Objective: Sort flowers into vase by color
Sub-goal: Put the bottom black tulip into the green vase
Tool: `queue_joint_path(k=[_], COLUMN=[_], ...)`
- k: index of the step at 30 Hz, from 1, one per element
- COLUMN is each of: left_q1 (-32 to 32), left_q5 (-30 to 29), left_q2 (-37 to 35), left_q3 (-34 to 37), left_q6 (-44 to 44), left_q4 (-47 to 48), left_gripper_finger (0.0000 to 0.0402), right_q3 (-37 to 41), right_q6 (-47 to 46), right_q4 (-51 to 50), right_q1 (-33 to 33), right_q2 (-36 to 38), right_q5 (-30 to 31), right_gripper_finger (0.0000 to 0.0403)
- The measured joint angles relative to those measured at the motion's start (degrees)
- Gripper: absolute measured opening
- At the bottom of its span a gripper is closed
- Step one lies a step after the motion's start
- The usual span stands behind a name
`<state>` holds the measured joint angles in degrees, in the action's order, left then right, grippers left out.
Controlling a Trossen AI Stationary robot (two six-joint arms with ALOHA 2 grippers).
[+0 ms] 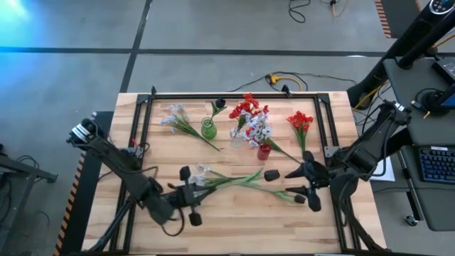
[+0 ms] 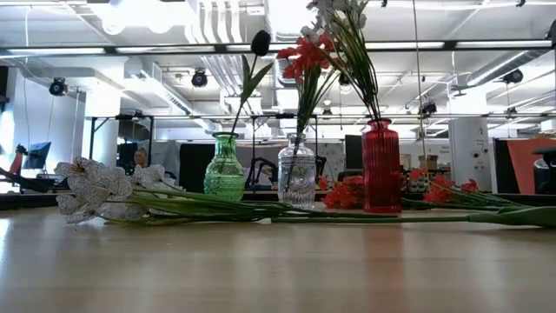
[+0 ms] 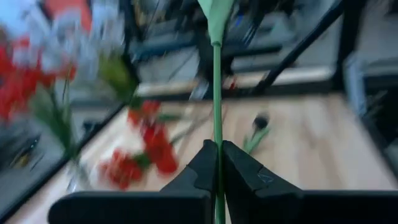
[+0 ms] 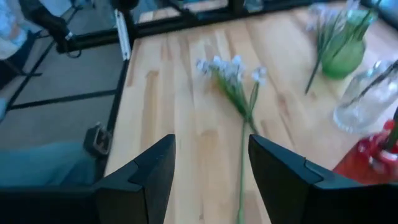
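Observation:
My left gripper (image 1: 201, 189) is shut on a thin green stem (image 3: 217, 93) at the table's near left, just beside pale blue-white blossoms (image 1: 202, 171) that lie on the wood. The held stem carries a dark bud. My right gripper (image 1: 293, 186) hovers open at the near right, over the right ends of the long stems (image 1: 249, 183). A dark bud (image 1: 271, 174) lies between the two grippers. A second pale spray (image 1: 174, 117) and a red spray (image 1: 300, 122) lie flat on the table farther back. My left gripper pinches the green stem (image 3: 217, 163) between its two shut fingers. The stem runs straight on away from the fingertips (image 3: 205, 158), along the fingers, and ends in a dark bud (image 3: 215, 14). Whether the stem is lifted clear, I cannot tell.
Three vases stand mid-table: a green one (image 2: 224, 165) with a dark bud (image 2: 261, 42), a clear one (image 2: 296, 169) with red blossoms (image 2: 304, 52), a red one (image 2: 381, 165) with pale blossoms. A black frame rail (image 1: 234, 94) runs along the far edge. Bare wood lies along the near edge.

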<state>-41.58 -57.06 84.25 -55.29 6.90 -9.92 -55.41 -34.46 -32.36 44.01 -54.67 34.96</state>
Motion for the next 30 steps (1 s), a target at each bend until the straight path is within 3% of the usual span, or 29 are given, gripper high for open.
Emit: queue_joint_path(k=[6, 10, 15, 20, 26, 30], left_q1=[0.06, 0.15, 0.24, 0.63, 2.08, 3.0], left_q5=[12.31, 14.59, 16.5, 25.3, 31.49, 31.7], left_q2=[-2.0, -1.88, -1.84, -1.81, -1.81, -1.81], left_q3=[10.96, 16.27, 19.09, 19.81, 19.76, 19.76], left_q6=[-21.25, -26.61, -28.36, -33.36, -36.25, -36.06], left_q4=[-37.97, -52.12, -56.66, -58.65, -59.13, -58.88], left_gripper_finger=[0.0, 0.0, 0.0, 0.0, 0.0, 0.0], right_q3=[1.26, 2.01, 2.05, 1.41, -4.63, -10.15], right_q6=[11.8, 23.82, 38.08, 49.12, 56.11, 58.89], right_q4=[14.0, 27.42, 45.64, 61.28, 63.52, 62.05], right_q1=[-0.02, -0.02, -0.15, -1.46, -4.55, -5.65], right_q2=[-3.81, -7.67, -13.93, -19.8, -25.66, -29.57], right_q5=[2.17, 4.69, 4.8, 5.09, 6.22, 6.18], right_gripper_finger=[0.0194, 0.0194, 0.0197, 0.0218, 0.0262, 0.0284])
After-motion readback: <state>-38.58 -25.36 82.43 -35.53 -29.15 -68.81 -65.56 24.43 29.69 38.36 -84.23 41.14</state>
